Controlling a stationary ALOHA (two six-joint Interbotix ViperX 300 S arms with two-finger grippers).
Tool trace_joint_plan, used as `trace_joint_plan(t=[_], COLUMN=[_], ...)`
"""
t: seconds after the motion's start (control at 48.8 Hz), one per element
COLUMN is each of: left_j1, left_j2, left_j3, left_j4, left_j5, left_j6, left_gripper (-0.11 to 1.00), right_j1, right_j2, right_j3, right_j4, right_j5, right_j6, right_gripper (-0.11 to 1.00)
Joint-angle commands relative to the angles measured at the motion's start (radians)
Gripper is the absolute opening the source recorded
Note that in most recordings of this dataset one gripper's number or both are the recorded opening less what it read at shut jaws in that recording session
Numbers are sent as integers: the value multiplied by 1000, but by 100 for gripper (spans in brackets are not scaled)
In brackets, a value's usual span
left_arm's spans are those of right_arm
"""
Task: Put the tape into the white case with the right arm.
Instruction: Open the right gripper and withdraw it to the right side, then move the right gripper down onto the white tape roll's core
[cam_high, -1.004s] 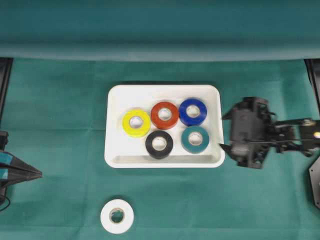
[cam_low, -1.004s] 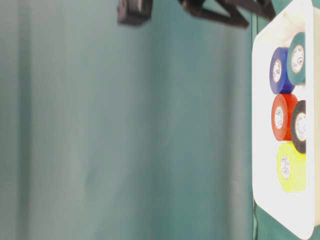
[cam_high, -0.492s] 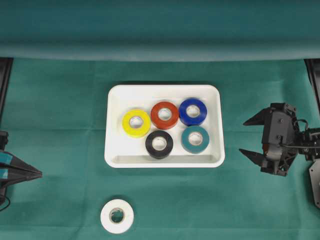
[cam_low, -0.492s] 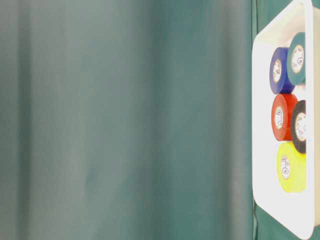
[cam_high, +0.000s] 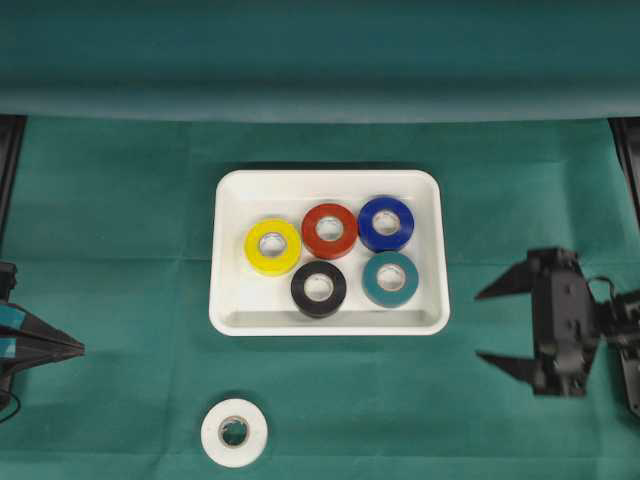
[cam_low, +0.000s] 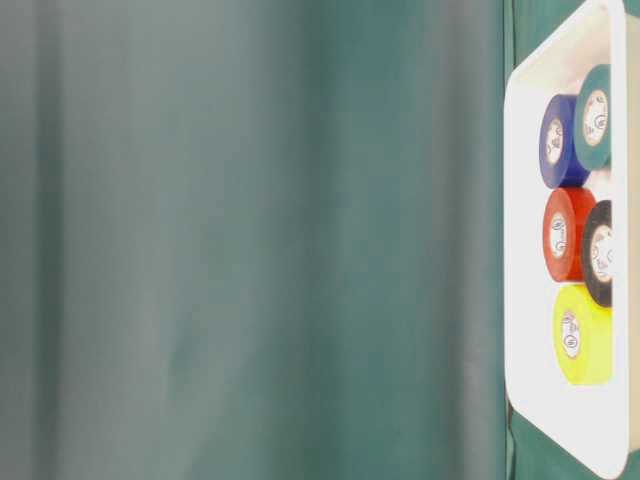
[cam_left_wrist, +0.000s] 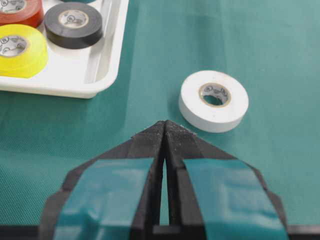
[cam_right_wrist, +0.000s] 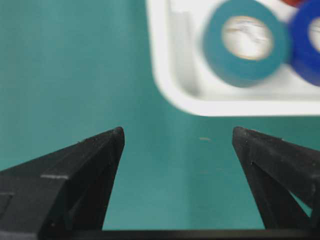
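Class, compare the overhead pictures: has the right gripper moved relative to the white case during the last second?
Yes. The right gripper, jaws open and empty, has drawn away from the white case, toward the right and lower edges of the overhead view.

white case (cam_high: 229, 250): plain white
rolls in the case: yellow (cam_high: 272, 246), red (cam_high: 329, 231), blue (cam_high: 386, 223), black (cam_high: 319, 289), teal (cam_high: 391, 279)
loose tape (cam_high: 234, 432): white
cloth (cam_high: 120, 220): dark green
right gripper (cam_high: 484, 326): all black
left gripper (cam_left_wrist: 164, 126): black, light-blue patches

Green cloth (cam_high: 120, 220) over table and backdrop
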Motion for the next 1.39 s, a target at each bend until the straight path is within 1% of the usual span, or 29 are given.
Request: trace_joint_plan(t=[0.0, 0.061, 0.164, 0.307, 0.574, 0.717, 0.799, 0.942, 1.147, 1.373], left_j1=[3, 3, 3, 3, 3, 3, 3, 3, 3, 3], left_j2=[8, 9, 9, 9, 9, 9, 9, 8, 9, 8], left_j3=[-14, -14, -14, -14, -14, -15, -14, -14, -14, -14], left_j4=[0, -2, 0, 0, 0, 0, 0, 0, 0, 0], left_j5=[-8, -8, -8, -8, -8, -8, -8, -8, -8, -8], left_j6=[0, 0, 0, 0, 0, 0, 0, 0, 0, 0], left_gripper=[0, 0, 0, 0, 0, 0, 0, 0, 0, 0], right_j1=[58, 91, 120, 123, 121, 123, 124, 140, 178, 196], right_j2=[-29, -49, -74, -89, -78, -40, 6, 127, 328, 485], right_j3=[-2, 6, 18, 34, 28, -5, -41, -132, -285, -460], right_j4=[21, 28, 31, 31, 29, 31, 29, 20, 8, 8], right_j5=[-3, -3, -2, 8, 12, 2, -14, -35, -35, -32], right_j6=[2, 2, 2, 2, 2, 2, 0, -8, -14, -14], right_gripper=[66, 66, 65, 65, 65, 65, 65, 65, 66, 65])
